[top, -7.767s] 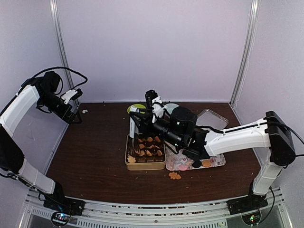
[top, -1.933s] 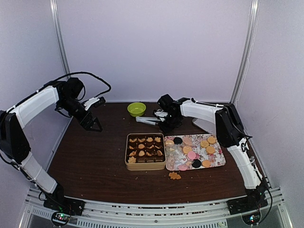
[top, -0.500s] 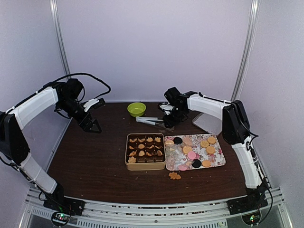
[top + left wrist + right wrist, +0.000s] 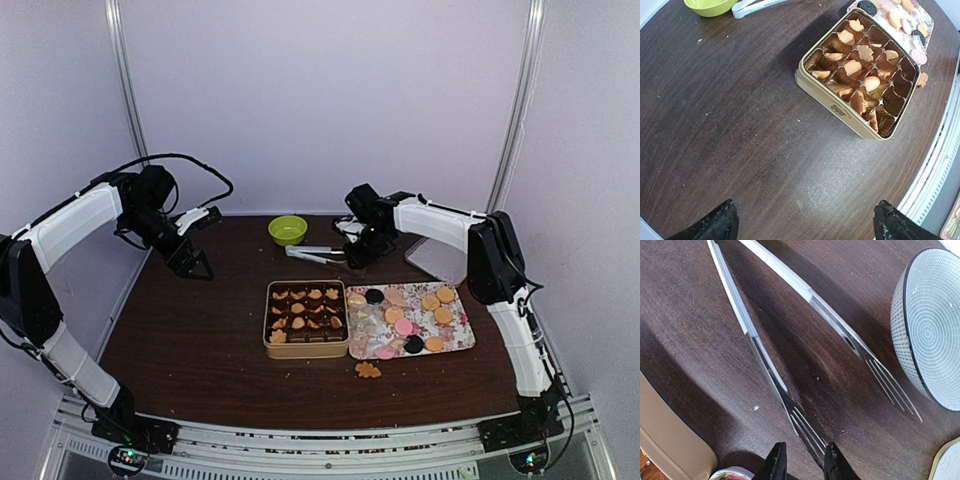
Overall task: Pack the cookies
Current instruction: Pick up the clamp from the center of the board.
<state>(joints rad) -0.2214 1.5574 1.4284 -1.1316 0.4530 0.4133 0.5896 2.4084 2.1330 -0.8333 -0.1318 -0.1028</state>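
The cookies (image 4: 415, 310) lie on a floral tray (image 4: 462, 340): round tan, pink and dark ones. Several tan cookies (image 4: 855, 67) sit in the paper cups of the tan tin (image 4: 306, 347). One loose cookie (image 4: 368, 370) lies on the table in front of the tray. My right gripper (image 4: 805, 447) hangs low behind the tray, jaws a small way apart around the tip of one arm of the metal tongs (image 4: 765, 365), which lie flat on the table. My left gripper (image 4: 806, 204) is wide open and empty above bare table left of the tin (image 4: 830, 102).
A green bowl (image 4: 288, 229) stands at the back, left of the tongs (image 4: 315, 254). A patterned bowl (image 4: 930, 335) is close to the tong tips. A metal lid (image 4: 440, 255) lies at the back right. The tray's corner (image 4: 735, 474) lies just below my right fingers.
About eight seconds ago the right gripper held the tongs upright over the tin; now they lie flat behind the tin. In the last half second the right gripper barely shifted. The left arm is still.
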